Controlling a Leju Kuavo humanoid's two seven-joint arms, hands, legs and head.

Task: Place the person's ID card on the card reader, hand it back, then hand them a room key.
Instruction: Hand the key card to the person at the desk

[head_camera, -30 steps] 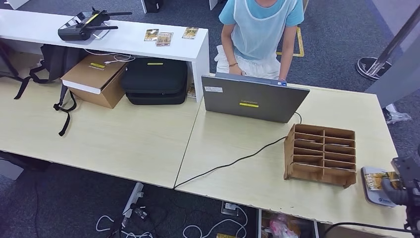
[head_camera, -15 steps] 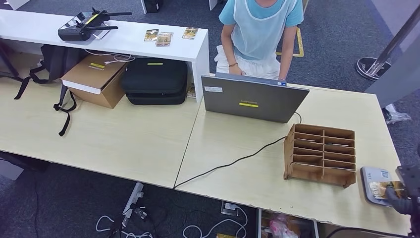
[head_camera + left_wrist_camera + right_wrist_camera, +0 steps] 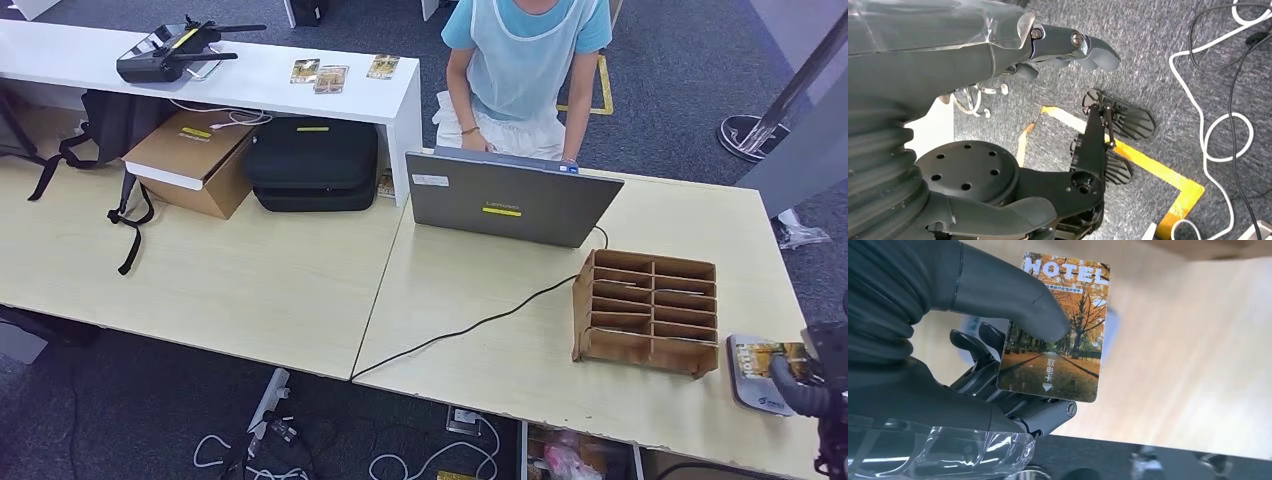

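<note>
- The right hand [image 3: 998, 355] is seen at the near right corner of the bench [image 3: 300, 280]; a card is pinched by it, the thick thumb pressed on the card's face and the darker fingers [image 3: 973, 347] behind it.
- The card [image 3: 1055, 327], printed "HOTEL" over an autumn avenue, is held above the pale bench top; in the head view it lies over the grey card reader [image 3: 750, 385], though contact between the two cannot be told.
- The left hand [image 3: 1068, 50] is seen hanging over grey carpet, its fingers loosely curled and apart, with nothing held.
- A wooden slotted rack [image 3: 648, 312] stands just left of the reader.
- A grey laptop [image 3: 510, 197] is set on the far side of the bench, its lid back toward the robot, with a black cable [image 3: 470, 328] run from it to the near edge.
- A person [image 3: 525, 70] in a light blue top is seated beyond the laptop.
- Three more cards [image 3: 330, 75] lie on the white counter [image 3: 250, 75] at far left.
</note>
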